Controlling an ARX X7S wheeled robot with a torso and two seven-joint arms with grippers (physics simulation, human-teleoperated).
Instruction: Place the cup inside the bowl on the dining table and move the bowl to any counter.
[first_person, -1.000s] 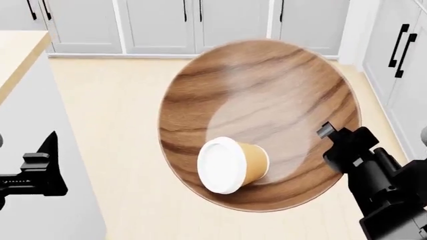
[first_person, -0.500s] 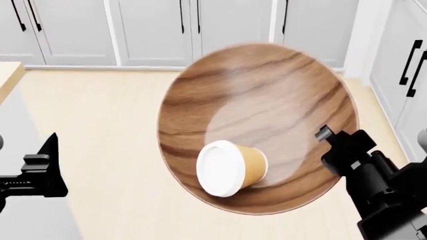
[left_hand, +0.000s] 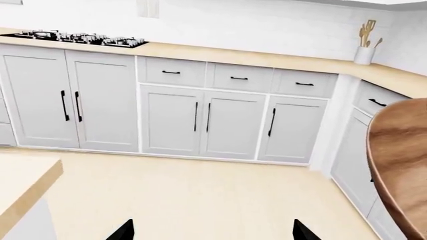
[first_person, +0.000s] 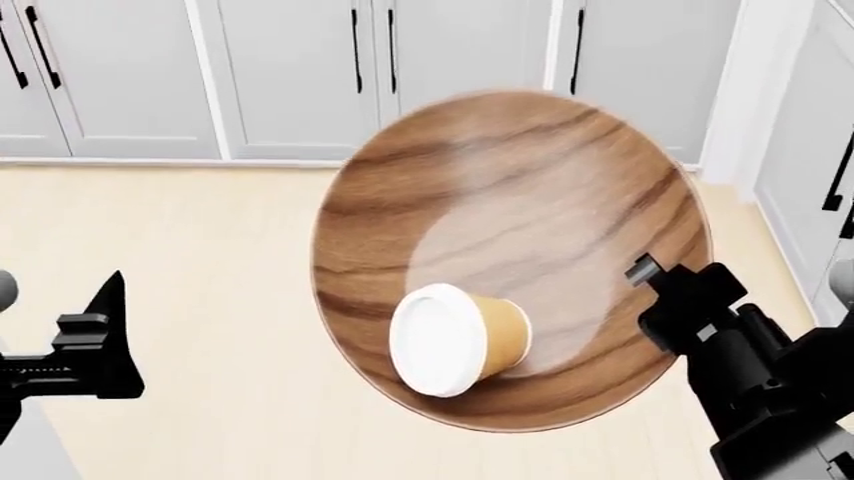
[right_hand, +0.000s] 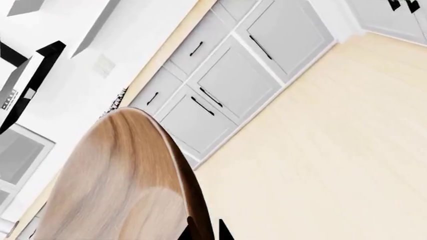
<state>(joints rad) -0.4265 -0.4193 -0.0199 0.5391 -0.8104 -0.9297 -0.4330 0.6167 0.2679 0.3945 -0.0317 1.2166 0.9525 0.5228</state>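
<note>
The wooden bowl (first_person: 514, 200) hangs in the air over the floor, tilted toward me. My right gripper (first_person: 654, 278) is shut on its right rim. The cup (first_person: 457, 338) lies on its side in the lower part of the bowl, white lid facing me. In the right wrist view the bowl's rim (right_hand: 190, 190) runs between the fingertips of the right gripper (right_hand: 203, 232). My left gripper (first_person: 110, 300) stands open and empty at the left, apart from the bowl. In the left wrist view the left gripper (left_hand: 213, 231) points at the floor, with the bowl's edge (left_hand: 400, 165) at one side. The dining table is out of view.
A tan wood counter (left_hand: 267, 57) runs along the wall over grey cabinets (left_hand: 203, 125), with a cooktop (left_hand: 80, 38) and a utensil holder (left_hand: 364, 52) on it. It turns a corner near more cabinets (first_person: 814, 170). A tan-topped corner (left_hand: 23, 180) juts in near the left arm.
The cabinets fill more of the head view and the tan-topped grey block at the left has slid out of it. Bowl, cup and both grippers hold the same pose.
</note>
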